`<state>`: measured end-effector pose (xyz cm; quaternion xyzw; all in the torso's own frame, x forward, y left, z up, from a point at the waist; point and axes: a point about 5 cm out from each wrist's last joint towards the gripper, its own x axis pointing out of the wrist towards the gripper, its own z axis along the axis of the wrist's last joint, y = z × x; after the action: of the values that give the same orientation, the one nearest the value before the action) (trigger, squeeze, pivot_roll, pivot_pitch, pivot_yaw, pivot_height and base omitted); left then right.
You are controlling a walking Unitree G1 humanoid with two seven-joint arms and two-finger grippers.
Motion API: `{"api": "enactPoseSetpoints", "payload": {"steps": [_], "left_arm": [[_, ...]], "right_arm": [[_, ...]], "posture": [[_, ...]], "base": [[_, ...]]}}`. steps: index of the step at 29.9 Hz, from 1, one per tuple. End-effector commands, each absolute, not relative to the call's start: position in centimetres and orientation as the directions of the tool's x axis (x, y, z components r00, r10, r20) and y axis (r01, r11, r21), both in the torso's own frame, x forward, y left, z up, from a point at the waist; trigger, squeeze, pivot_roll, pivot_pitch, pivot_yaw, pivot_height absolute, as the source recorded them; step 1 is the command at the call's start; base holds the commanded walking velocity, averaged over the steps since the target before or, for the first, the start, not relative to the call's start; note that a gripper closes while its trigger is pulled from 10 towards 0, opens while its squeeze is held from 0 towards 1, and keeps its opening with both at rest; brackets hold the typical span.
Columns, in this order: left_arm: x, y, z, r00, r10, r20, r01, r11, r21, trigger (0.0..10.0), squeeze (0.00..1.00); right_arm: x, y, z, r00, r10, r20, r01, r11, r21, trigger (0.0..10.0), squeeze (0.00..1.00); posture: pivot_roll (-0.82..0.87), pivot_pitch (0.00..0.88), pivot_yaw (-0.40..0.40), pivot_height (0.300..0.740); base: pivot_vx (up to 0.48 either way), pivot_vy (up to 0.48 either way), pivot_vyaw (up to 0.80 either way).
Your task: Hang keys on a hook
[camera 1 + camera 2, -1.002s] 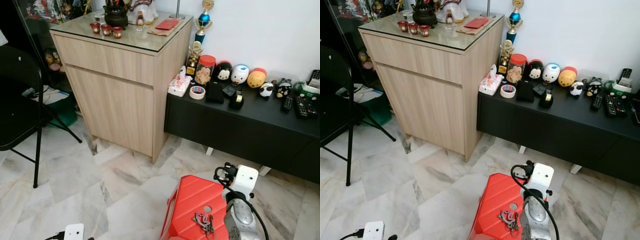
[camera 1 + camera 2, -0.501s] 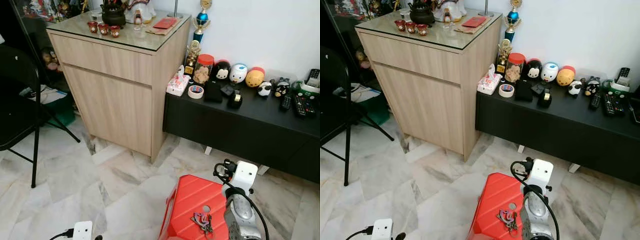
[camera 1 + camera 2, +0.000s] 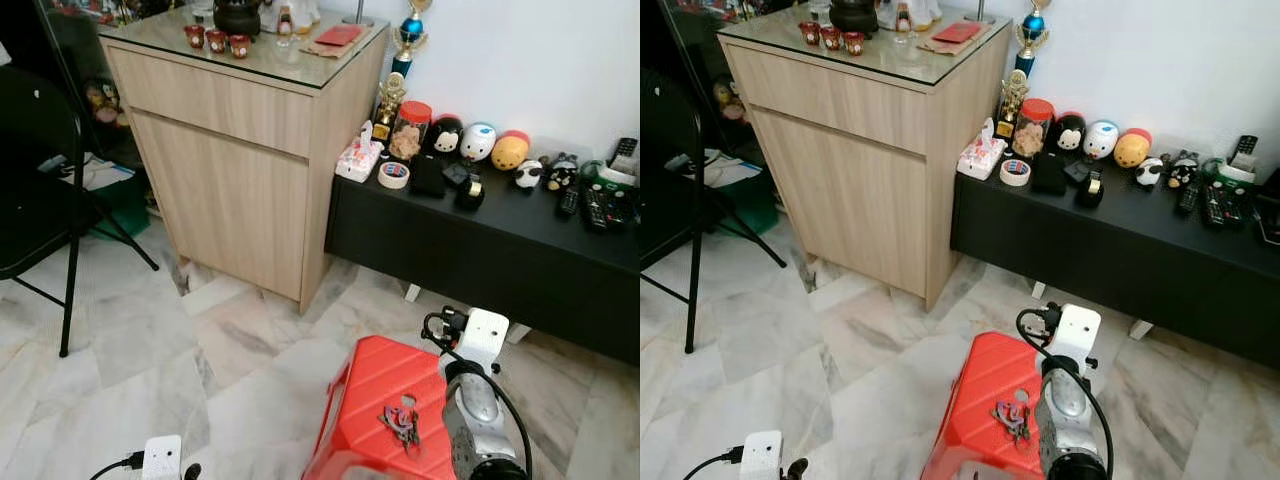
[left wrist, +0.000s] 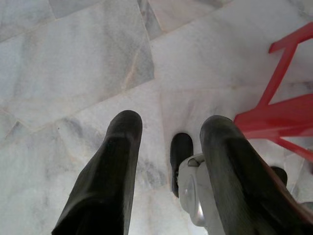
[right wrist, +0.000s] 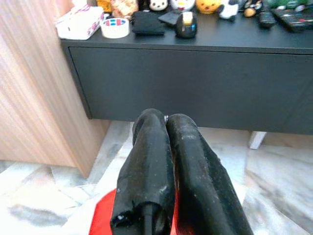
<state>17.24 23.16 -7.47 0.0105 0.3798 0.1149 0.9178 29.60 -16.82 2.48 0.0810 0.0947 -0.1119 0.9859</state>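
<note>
Camera dipped, stool slid up-frame; keys (image 3: 402,421) lay unmoved on red stool (image 3: 375,385), beside right arm. Right gripper (image 5: 166,122) was clenched empty, facing black console (image 5: 195,83). Left gripper (image 4: 168,132) hung spread over marble floor (image 4: 73,63).

Home living room: marble floor (image 3: 130,350), wooden cabinet (image 3: 240,190), black console (image 3: 500,250) with remotes (image 3: 597,208).
</note>
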Motion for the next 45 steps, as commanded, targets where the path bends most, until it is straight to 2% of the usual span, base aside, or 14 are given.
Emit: {"api": "enactPoseSetpoints", "payload": {"steps": [1, 13, 29, 38, 45], "left_arm": [[17.1, 22.8, -7.7, 0.67, 0.22, -0.709, -0.215, 0.972, 0.098, 10.0, 0.0], [17.2, 22.7, -7.7, 0.668, 0.204, -0.716, -0.194, 0.976, 0.097, 10.0, 0.0], [16.5, 22.3, -8.1, 0.658, 0.193, -0.728, -0.185, 0.978, 0.091, 10.0, 0.0], [16.3, 22.1, -8.2, 0.653, 0.186, -0.734, -0.177, 0.98, 0.091, 10.0, 0.0], [16.3, 21.8, -8.3, 0.654, 0.172, -0.737, -0.168, 0.982, 0.081, 10.0, 0.0]], "right_arm": [[29.7, -17.3, 2.4, 0.95, -0.225, -0.218, 0.258, 0.956, 0.138, 10.0, 0.0], [29.5, -17.5, 2.1, 0.938, -0.256, -0.232, 0.294, 0.945, 0.145, 10.0, 0.0], [29.3, -17.5, 1.9, 0.936, -0.264, -0.235, 0.302, 0.942, 0.147, 10.0, 0.0], [29.1, -17.5, 1.7, 0.935, -0.264, -0.239, 0.305, 0.94, 0.154, 10.0, 0.0], [29.1, -17.4, 1.7, 0.935, -0.259, -0.242, 0.3, 0.942, 0.149, 10.0, 0.0]], "posture": [[0.05, 0.0, -0.088, 0.74], [0.05, 0.0, -0.068, 0.74], [0.05, 0.0, -0.082, 0.74], [0.05, 0.0, -0.081, 0.74], [0.04, 0.0, -0.08, 0.74]], "base": [[-0.304, 0.0, 0.0], [-0.303, 0.0, 0.0], [-0.303, 0.0, 0.0], [0.0, 0.0, 0.0], [0.0, 0.0, -0.8]]}}
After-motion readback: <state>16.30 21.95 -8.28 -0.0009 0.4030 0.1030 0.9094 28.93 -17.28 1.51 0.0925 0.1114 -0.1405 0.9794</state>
